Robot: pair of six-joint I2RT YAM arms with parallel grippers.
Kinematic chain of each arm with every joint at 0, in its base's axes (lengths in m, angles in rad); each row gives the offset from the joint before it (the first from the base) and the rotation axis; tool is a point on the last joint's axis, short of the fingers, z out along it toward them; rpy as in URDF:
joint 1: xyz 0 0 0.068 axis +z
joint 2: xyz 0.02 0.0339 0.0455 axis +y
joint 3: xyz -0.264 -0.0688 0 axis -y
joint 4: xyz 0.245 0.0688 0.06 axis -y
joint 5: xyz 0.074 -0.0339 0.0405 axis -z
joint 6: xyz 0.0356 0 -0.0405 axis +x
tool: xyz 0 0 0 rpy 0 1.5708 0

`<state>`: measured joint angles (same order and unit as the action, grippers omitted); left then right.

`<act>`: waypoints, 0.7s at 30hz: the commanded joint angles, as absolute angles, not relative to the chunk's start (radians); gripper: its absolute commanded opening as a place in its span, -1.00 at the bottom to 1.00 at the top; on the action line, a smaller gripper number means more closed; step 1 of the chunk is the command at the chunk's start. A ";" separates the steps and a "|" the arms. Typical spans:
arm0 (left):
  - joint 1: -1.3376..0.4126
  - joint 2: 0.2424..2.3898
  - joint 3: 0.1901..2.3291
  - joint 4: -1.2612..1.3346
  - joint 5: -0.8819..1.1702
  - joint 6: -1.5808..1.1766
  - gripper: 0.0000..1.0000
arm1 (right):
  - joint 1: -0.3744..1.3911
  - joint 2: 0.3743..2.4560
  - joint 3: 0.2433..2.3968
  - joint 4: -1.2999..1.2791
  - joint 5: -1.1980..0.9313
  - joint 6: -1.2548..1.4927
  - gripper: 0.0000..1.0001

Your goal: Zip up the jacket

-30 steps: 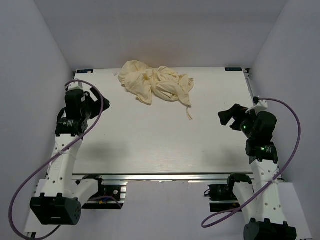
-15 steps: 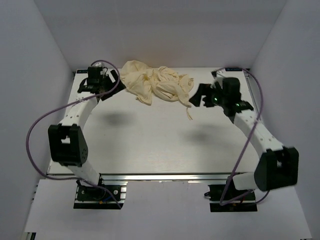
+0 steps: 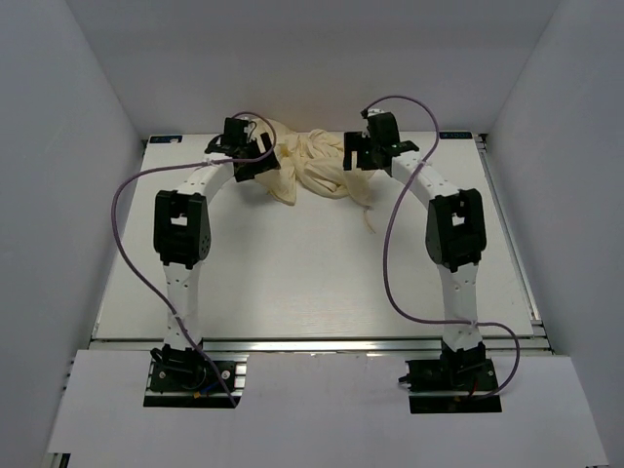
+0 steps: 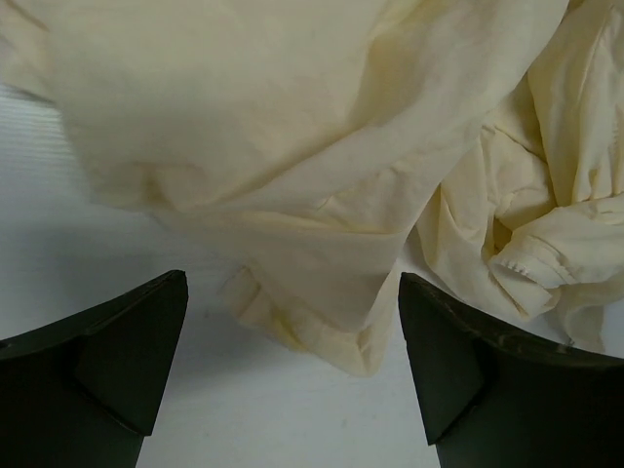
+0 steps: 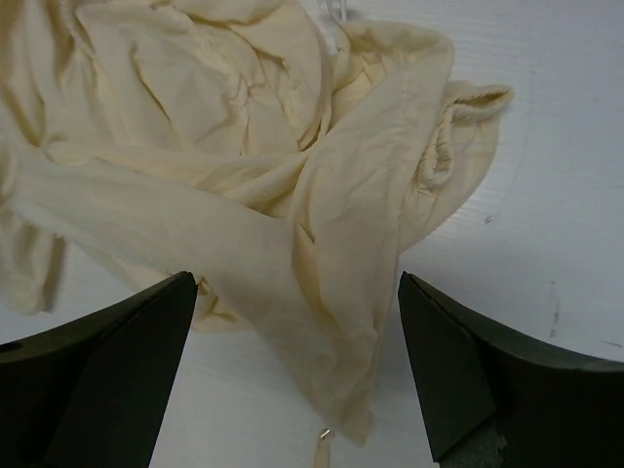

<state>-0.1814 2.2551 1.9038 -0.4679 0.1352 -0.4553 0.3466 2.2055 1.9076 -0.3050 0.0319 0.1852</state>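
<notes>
The pale yellow jacket (image 3: 307, 168) lies crumpled in a heap at the far middle of the white table (image 3: 292, 273). My left gripper (image 3: 255, 164) is open just above the heap's left edge; in the left wrist view a folded fabric corner (image 4: 322, 322) lies between the fingers (image 4: 117, 361). My right gripper (image 3: 353, 156) is open over the heap's right side; in the right wrist view a long fold of the jacket (image 5: 341, 292) runs between the fingers (image 5: 458, 370). A drawstring end (image 5: 320, 450) with a small metal tip shows at the bottom. The zipper is hidden in the folds.
A cord (image 3: 370, 218) trails from the jacket toward the near side. White walls enclose the table on the left, right and far sides. Purple cables (image 3: 132, 253) loop beside both arms.
Both arms have stretched out from near their bases to the far side of the table and now hover over the jacket's left and right edges. The jacket has not moved.
</notes>
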 commanded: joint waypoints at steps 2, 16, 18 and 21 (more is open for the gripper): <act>-0.204 2.289 1.980 -0.482 0.138 -0.436 0.96 | 0.367 2.269 1.994 -0.336 0.023 0.155 0.79; -0.206 2.050 1.878 -0.470 0.054 -0.425 -1.00 | 0.371 1.994 1.811 -0.235 0.026 0.160 -1.00; -0.206 1.882 1.794 -0.443 0.020 -0.419 -1.00 | 0.370 1.814 1.655 -0.184 0.060 0.152 -1.00; -0.206 1.705 1.629 -0.413 -0.066 -0.423 -1.00 | 0.368 1.574 1.505 -0.103 0.124 0.140 -1.00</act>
